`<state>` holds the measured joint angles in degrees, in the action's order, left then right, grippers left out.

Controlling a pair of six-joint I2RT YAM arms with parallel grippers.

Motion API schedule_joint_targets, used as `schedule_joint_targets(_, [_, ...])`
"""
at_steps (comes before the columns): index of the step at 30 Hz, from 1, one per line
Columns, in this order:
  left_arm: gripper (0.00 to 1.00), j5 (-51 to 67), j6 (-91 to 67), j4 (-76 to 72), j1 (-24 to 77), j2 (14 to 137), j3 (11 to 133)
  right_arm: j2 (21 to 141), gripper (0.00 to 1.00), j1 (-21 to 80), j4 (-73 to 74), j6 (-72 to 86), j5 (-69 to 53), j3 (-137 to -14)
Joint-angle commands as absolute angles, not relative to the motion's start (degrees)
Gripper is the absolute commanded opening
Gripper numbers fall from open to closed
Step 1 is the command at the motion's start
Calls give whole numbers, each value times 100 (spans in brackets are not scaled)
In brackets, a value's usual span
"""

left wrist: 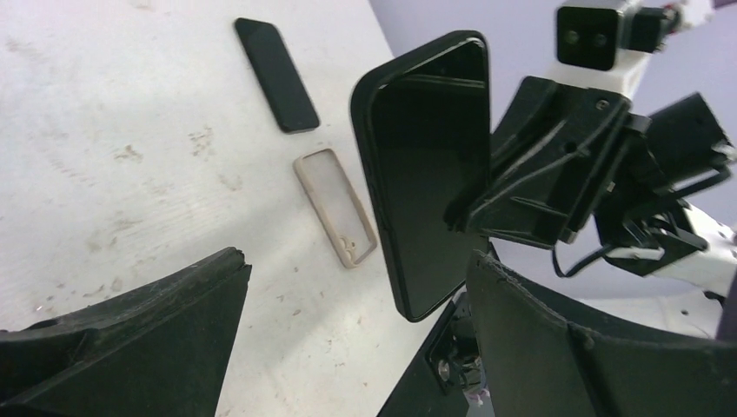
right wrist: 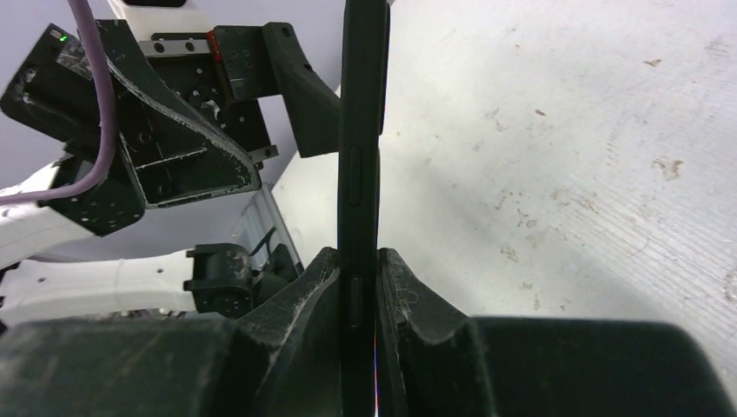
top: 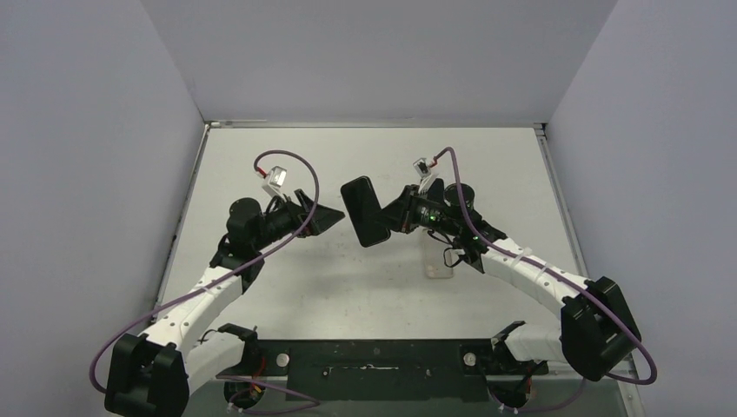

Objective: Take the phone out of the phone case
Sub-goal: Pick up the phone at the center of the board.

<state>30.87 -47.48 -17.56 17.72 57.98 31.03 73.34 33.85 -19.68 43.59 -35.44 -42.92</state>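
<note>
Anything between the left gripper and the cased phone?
Nothing visible. Open left gripper faces the cased phone across clear air; right gripper clamps it. The spare phone and clear case lie on the table.

- The right gripper (right wrist: 358, 271) fills the bottom of the frame, its two black fingers (right wrist: 295, 304) pressed against either face of a phone (right wrist: 361, 130)
- The phone is seen edge-on, a thin black slab rising straight up out of the top of the frame, with side buttons showing on its edge
- The left gripper (right wrist: 282, 165) faces in from the upper left, fingers spread apart, not touching the phone
- A purple cable (right wrist: 96, 87) runs down over it, beside a small green light (right wrist: 59, 36)
- The white table (right wrist: 565, 174), scuffed and speckled, lies to the right
</note>
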Motion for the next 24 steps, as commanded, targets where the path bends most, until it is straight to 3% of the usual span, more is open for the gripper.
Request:
schedule_joint_targets(1, [93,3589,-4881,-2808,1932,5822,3360,7051,0,3283,-3411,4840,-4298,-4272])
schedule_joint_targets(12, [90,3587,-5869,-4095,2320,6166,3213,7126,0,3303,-4667,5493,-4933,-4157])
schedule_joint_targets(19, [73,3744,-6209,-4639,2451,6363,3254,7187,0,3338,-4733,5494,-5182,-4181])
schedule_joint_targets(24, [53,3824,-6339,-4933,2595,6481,3276,7271,0,3391,-4795,5487,-5247,-4225])
